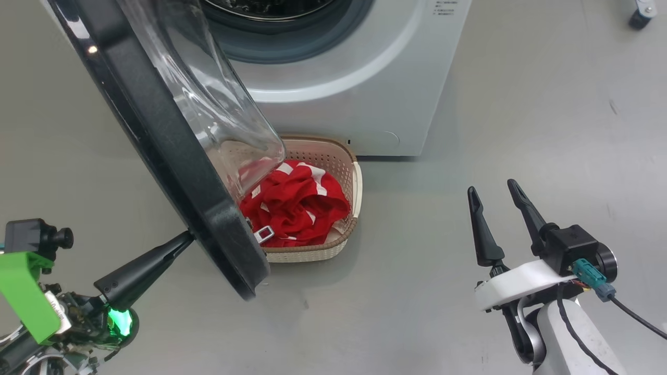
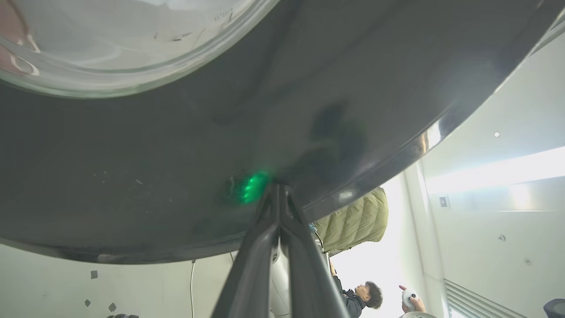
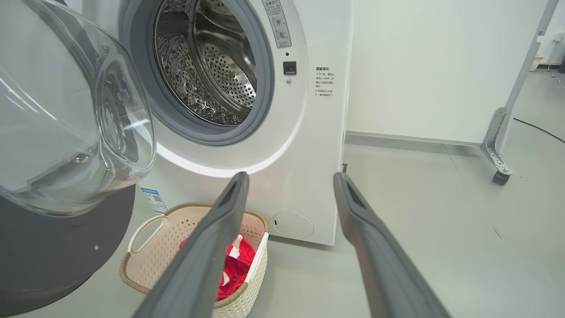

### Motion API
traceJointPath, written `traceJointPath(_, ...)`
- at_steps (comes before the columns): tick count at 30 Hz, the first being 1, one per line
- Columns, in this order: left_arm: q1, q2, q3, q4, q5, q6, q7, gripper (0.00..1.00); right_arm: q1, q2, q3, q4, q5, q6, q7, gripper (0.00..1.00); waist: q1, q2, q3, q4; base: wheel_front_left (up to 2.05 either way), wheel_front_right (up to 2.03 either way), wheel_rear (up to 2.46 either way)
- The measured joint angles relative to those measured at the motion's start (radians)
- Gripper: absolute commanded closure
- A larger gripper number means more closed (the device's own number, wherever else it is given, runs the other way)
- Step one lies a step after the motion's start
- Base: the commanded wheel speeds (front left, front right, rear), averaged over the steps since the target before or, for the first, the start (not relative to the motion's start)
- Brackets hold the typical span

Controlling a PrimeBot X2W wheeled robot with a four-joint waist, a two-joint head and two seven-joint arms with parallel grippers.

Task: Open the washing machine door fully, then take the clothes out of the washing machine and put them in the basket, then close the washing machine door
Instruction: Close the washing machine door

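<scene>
The door-closing step is in hand. The clothes point(image 1: 297, 203) lie heaped in the basket point(image 1: 336, 156), which sits on the floor point(image 1: 417, 291) just in front of the washing machine point(image 1: 354, 78). As far as the right wrist view reaches inside, the drum point(image 3: 207, 75) looks empty.

The washing machine door point(image 1: 167, 151) stands swung out toward the near left, and its glass bowl hangs over the left part of the basket. The left gripper point(image 1: 185, 238), jaws pressed together, has its tip against the door's black outer face close to the lower rim. The left wrist view shows the joined fingers meeting that glossy surface. The right gripper point(image 1: 492, 186) hovers well apart on the right above bare floor, jaws wide apart and holding nothing.

The next move likely calls for a steady push from the left gripper, carrying the door away and to the right toward the machine's mouth. The tip would have to follow the door's arc, since the slick face near the rim could let it slide off. The bowl should pass above the clothes, and a firm last press would probably be needed to latch.
</scene>
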Motion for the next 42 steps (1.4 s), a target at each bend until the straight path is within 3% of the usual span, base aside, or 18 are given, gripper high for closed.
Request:
traceJointPath(15, -0.062, 0.012, -0.013, -0.046, -0.002, 0.006, 0.019, 1.00, -0.033, 0.001, 0.045, -0.035, 0.058, -0.024, 0.000, 0.00, 0.0000, 0.0000, 0.069, -0.148, 0.00, 0.00, 0.00)
traceJointPath(42, -0.367, 0.086, -0.025, 0.026, 0.015, 0.156, 0.010, 1.00, -0.107, 0.003, 0.143, -0.077, 0.132, -0.056, 0.000, 0.00, 0.0000, 0.0000, 0.217, -0.364, 0.00, 0.00, 0.00)
